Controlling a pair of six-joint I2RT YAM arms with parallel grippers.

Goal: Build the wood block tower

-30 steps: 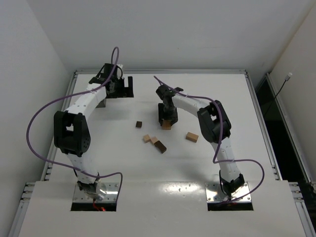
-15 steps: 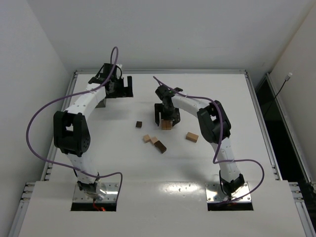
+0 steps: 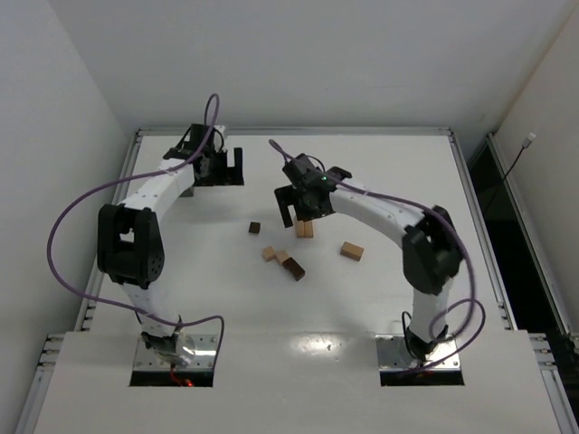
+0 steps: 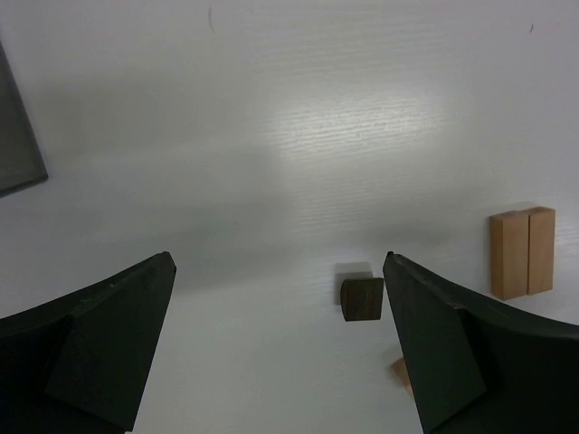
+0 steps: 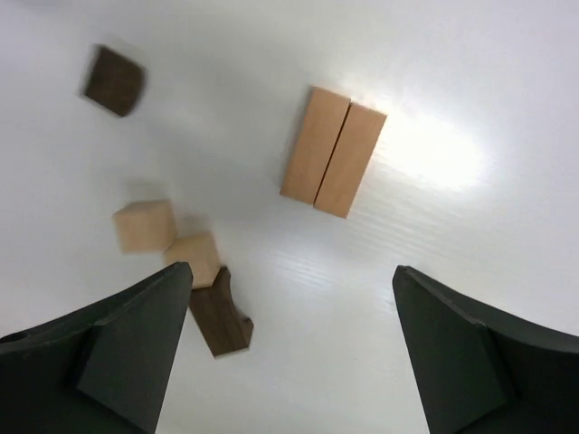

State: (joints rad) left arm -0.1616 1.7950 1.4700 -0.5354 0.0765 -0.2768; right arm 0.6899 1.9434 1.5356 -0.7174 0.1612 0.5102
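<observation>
Two tan wood blocks (image 3: 304, 229) lie flat side by side at mid-table, seen as a pair (image 5: 333, 165) in the right wrist view. My right gripper (image 3: 302, 210) hangs open just above and behind them, its jaws (image 5: 291, 271) holding nothing. A small dark cube (image 3: 255, 227) sits to the left. Two tan cubes (image 3: 275, 256) and a dark brown block (image 3: 293, 268) cluster nearer the front, and another tan block (image 3: 352, 250) lies to the right. My left gripper (image 3: 222, 167) is open and empty at the back left; its jaws (image 4: 279, 258) frame the dark cube (image 4: 363, 298). No tower stands yet.
A corner of the grey box (image 4: 18, 136) shows at the left edge of the left wrist view. White walls close in the table (image 3: 389, 172) at the back and both sides, with a metal rail around its edge.
My right gripper has opened, letting go of the tan block beside its twin, and has risen and pulled back a little. The right arm's elbow swung right. The left arm barely moved.
</observation>
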